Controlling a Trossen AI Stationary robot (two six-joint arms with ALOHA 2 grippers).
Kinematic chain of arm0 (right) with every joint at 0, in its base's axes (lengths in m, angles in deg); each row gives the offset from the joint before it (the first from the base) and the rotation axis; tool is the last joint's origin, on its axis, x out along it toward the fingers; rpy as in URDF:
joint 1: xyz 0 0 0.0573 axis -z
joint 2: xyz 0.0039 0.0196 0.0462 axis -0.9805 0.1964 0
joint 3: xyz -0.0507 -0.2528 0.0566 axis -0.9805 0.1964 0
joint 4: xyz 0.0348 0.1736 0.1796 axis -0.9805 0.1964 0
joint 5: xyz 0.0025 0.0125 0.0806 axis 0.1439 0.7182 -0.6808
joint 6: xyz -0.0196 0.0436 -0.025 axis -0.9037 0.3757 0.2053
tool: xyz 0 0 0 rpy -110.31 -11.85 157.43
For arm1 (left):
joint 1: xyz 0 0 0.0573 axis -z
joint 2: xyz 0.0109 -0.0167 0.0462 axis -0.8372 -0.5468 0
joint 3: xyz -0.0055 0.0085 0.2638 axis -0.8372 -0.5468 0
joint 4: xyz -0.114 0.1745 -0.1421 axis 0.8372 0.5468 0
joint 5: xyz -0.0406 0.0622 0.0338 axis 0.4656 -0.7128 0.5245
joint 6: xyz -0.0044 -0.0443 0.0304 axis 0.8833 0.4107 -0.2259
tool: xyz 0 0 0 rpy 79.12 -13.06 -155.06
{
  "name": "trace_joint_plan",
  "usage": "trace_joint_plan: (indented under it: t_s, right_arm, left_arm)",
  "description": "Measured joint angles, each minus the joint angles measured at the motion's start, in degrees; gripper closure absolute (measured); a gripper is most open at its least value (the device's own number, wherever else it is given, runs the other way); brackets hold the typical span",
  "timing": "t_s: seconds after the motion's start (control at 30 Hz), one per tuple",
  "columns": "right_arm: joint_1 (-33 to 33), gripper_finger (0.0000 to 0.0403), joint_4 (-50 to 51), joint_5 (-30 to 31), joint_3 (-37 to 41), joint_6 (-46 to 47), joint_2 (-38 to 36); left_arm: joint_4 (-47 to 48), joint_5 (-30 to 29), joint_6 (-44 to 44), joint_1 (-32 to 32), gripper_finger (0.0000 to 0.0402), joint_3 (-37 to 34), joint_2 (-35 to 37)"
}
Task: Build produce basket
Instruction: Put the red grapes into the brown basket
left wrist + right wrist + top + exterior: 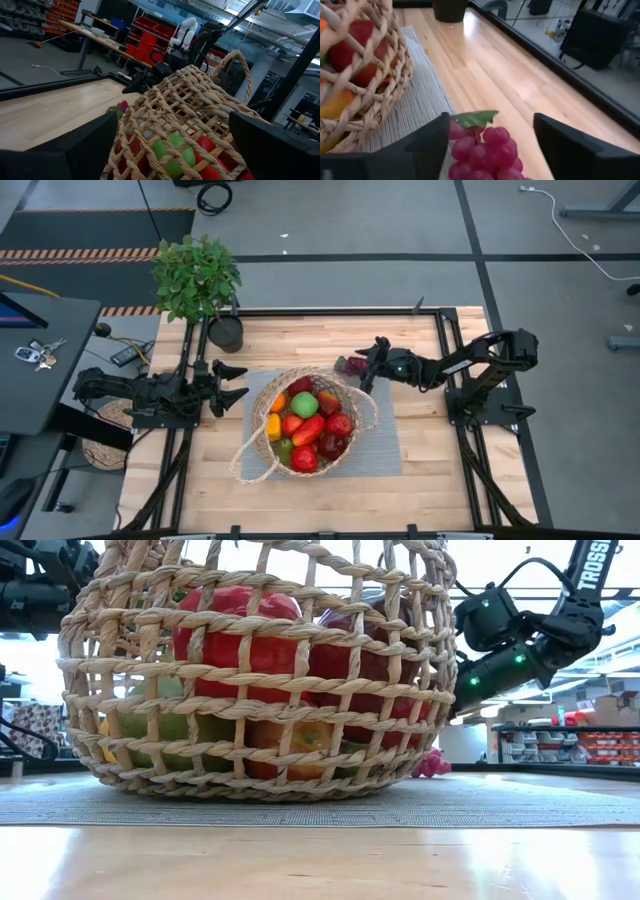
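Observation:
The tan wicker basket (262, 442) stands on a grey mat (380, 445) at mid-table, filled with produce: a green apple (304, 404), red apples, a red pepper and an orange. Its handle (250, 468) lies toward the near left. A bunch of purple grapes (350, 366) with a green leaf lies on the table just beyond the basket's far right rim. My right gripper (363, 370) is open, with the grapes (482, 150) between its two fingers and a gap on each side. My left gripper (240, 383) is open and empty, just left of the basket (200, 95).
A leafy plant (197, 275) in a black pot (225, 332) stands at the far left corner of the table. Bare wood lies along the near edge and to the right of the mat. A black frame rail (340, 311) borders the table.

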Motion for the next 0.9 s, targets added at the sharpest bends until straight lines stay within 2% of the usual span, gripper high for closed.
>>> trace_joint_plan:
  t_s: [0.2,0.33,0.47,0.63,0.9]
  right_arm:
    - [2.9,0.0038,3.3,-5.5,0.0,2.9,0.2]
    - [3.7,0.0007,3.4,-7.0,-0.1,2.9,2.2]
    - [4.3,0.0014,3.1,-7.0,0.0,2.9,6.6]
    - [5.0,0.0030,-2.9,-4.2,0.0,2.8,12.1]
    - [5.2,0.0068,-5.9,-3.7,0.0,2.9,15.3]
  left_arm:
    - [0.0,0.0,0.0,0.0,0.0012,0.0,0.0]
    - [0.0,0.0,0.0,0.0,0.0012,0.0,0.0]
    - [0.0,0.0,0.0,0.0,0.0012,0.0,0.0]
    - [0.0,0.0,0.0,0.0,0.0012,0.0,0.0]
    - [0.0,0.0,0.0,0.0,0.0012,0.0,0.0]
